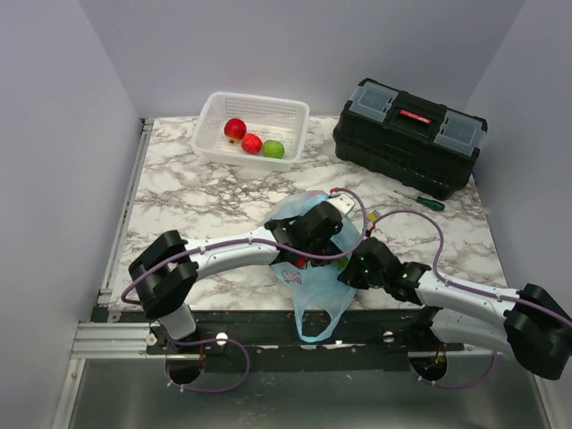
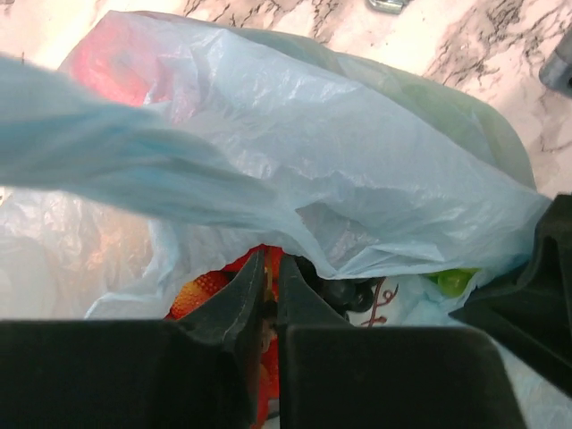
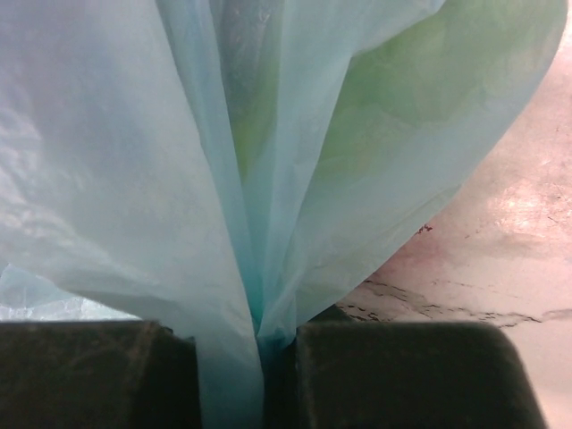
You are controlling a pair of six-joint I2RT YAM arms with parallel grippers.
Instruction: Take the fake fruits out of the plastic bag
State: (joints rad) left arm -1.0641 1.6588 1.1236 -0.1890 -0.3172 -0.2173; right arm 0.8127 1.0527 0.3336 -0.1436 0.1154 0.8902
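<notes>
The light-blue plastic bag lies at the table's near edge between my arms. My left gripper reaches into its mouth. In the left wrist view the jaws stand nearly closed, pinching part of the red berry cluster inside the bag. Dark round fruits and a green grape lie beside it. My right gripper is shut on a gathered fold of the bag, with its jaws clamping the film. A green fruit shows through the plastic.
A white lattice basket at the back holds two red fruits and a light-green one. A black toolbox stands at the back right, with a green-handled screwdriver in front of it. One bag handle hangs over the near table edge.
</notes>
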